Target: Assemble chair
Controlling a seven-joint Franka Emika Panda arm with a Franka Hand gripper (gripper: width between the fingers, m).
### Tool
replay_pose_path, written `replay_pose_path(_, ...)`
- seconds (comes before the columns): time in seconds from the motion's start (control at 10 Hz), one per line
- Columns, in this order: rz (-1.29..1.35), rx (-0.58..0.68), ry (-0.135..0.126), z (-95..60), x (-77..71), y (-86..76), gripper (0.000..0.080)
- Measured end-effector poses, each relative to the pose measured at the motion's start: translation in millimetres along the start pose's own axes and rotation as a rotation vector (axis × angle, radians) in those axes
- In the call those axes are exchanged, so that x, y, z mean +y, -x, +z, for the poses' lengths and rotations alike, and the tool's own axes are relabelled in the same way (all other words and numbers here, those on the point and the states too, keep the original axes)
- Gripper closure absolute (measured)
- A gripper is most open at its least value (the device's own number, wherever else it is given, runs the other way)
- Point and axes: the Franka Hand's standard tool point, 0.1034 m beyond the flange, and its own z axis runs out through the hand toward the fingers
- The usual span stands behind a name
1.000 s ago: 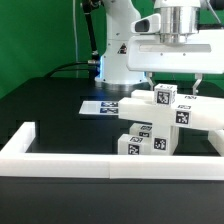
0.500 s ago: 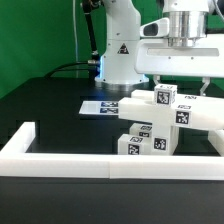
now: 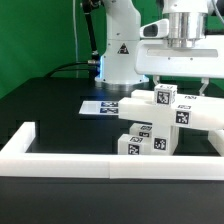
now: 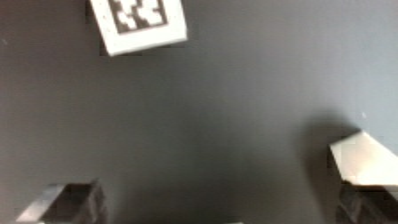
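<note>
In the exterior view, the chair [image 3: 160, 122] is a cluster of smooth, blocky white plastic parts with black-and-white square tags, sitting on the matte black table [image 3: 50, 110] toward the exterior view's right, just behind the long white border wall [image 3: 110, 165]. The marker board [image 3: 103, 106] lies flat behind it. The arm's white wrist hangs above the chair.

In the wrist view, the gripper [image 4: 214, 205] stands wide open over bare dark tabletop, holding nothing. A white tagged corner [image 4: 143, 25] and a plain white edge [image 4: 370, 160] show.
</note>
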Motion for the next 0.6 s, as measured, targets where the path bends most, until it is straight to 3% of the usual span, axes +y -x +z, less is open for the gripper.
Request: replay_pose_path(0.6,-0.017,0.008,0.004,2.0,7.2,2.7,0.015)
